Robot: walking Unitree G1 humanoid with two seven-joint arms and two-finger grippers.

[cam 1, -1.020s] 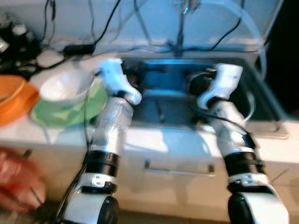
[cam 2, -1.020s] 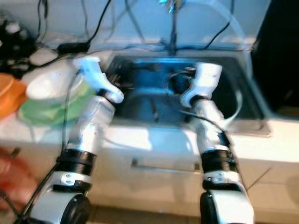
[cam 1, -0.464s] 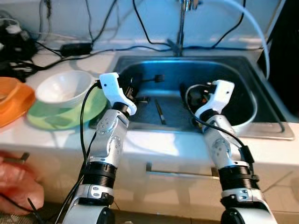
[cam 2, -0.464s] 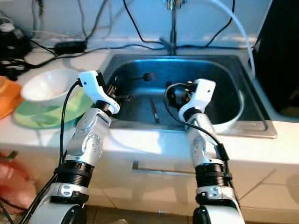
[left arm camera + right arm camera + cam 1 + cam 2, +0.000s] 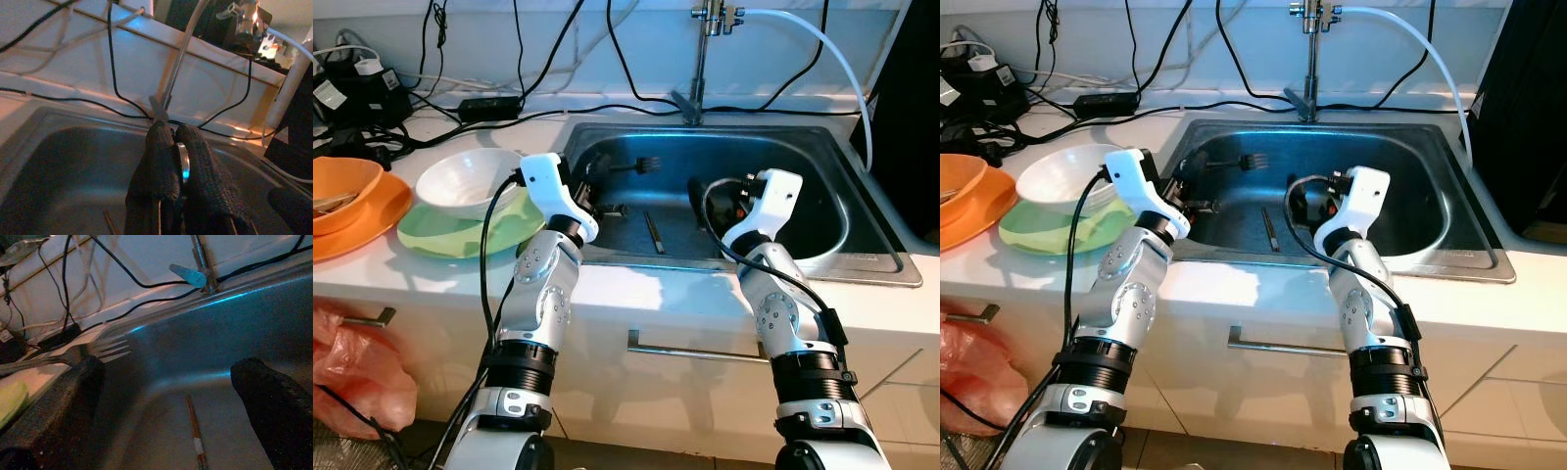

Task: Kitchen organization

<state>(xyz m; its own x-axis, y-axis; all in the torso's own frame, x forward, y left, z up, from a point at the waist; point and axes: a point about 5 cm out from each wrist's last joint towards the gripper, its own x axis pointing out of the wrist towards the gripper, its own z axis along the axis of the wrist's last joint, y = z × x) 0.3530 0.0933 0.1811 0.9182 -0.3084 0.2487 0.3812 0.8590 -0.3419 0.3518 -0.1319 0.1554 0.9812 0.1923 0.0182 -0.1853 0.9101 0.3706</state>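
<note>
Plainly, the fork (image 5: 628, 165) is the thing in hand: the left tool (image 5: 171, 147) has its two black fingers pressed together on the fork's thin metal handle, and the fork hangs in the air over the near-left part of the sink (image 5: 862, 211), its long axis running roughly level, tines pointing toward the middle of the basin. The right tool (image 5: 166, 396) hovers inside the sink toward its right half, fingers spread wide apart with nothing between them; from its wrist view the fork's tines reach in just beside one finger (image 5: 63, 401). So the fork lies to the left of the right tool and already belongs to the left arm. On the sink floor, between the two arms, lies a single chopstick (image 5: 653, 232), its length running front to back, and the right tool is probably the nearer one to it. Left of the sink on the table (image 5: 636, 294), a white bowl (image 5: 465, 183) sits on a green plate (image 5: 440, 235), and an orange bowl (image 5: 337, 191) rests in an orange plate (image 5: 357, 230) farther left
</note>
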